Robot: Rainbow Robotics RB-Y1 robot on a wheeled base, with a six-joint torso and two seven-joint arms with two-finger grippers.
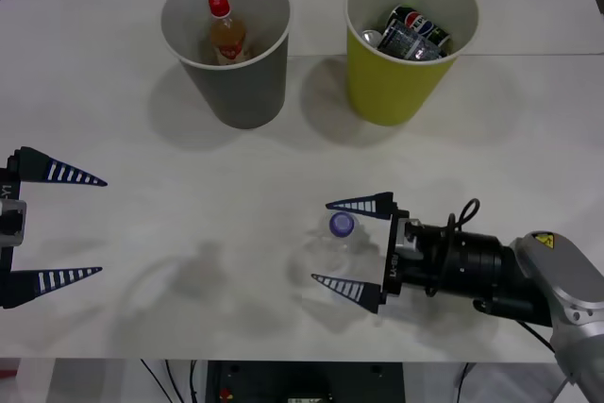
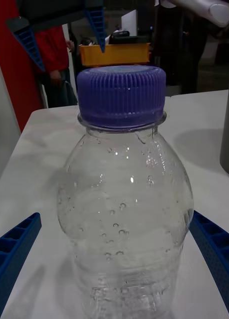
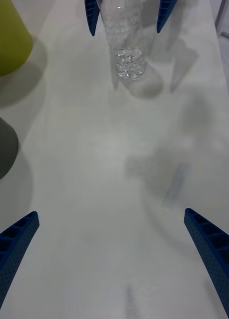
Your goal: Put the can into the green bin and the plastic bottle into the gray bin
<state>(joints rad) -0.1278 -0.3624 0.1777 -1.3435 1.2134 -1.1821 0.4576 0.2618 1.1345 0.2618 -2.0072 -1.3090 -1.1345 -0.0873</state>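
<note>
Right now my right gripper (image 1: 347,246) sits low over the white table (image 1: 189,233), reaching in from my right side, its two blue ribbed fingers (image 1: 363,204) spread wide with the small clear plastic bottle with a purple cap (image 1: 338,233) standing upright between them. Neither finger touches it: my right wrist camera shows the fingers still wide open around the bottle's (image 2: 125,209) body, so I hold nothing. Droplets cling inside its clear wall, and the ribbed cap (image 2: 121,94) is on top.

My left gripper (image 1: 55,226) waits at the table's left edge, well apart from the bottle, its fingers (image 1: 58,173) also spread open and empty. From that wrist I look across the bare surface at the bottle's (image 3: 125,50) lower part standing between the other arm's blue fingertips (image 3: 91,17).

At the far side of the table stand the two bins, just beside each other and both upright. On my left is the dark gray tapered cup-shaped bin (image 1: 241,82), with a red-capped bottle of orange liquid (image 1: 225,30) standing inside it. On my right is the yellow-green tapered cup-shaped bin (image 1: 392,87), which holds drink cans (image 1: 411,33) lying at angles against its pale inner wall. The clear bottle is on the table nearer to me than both bins, closer to the yellow-green one.
</note>
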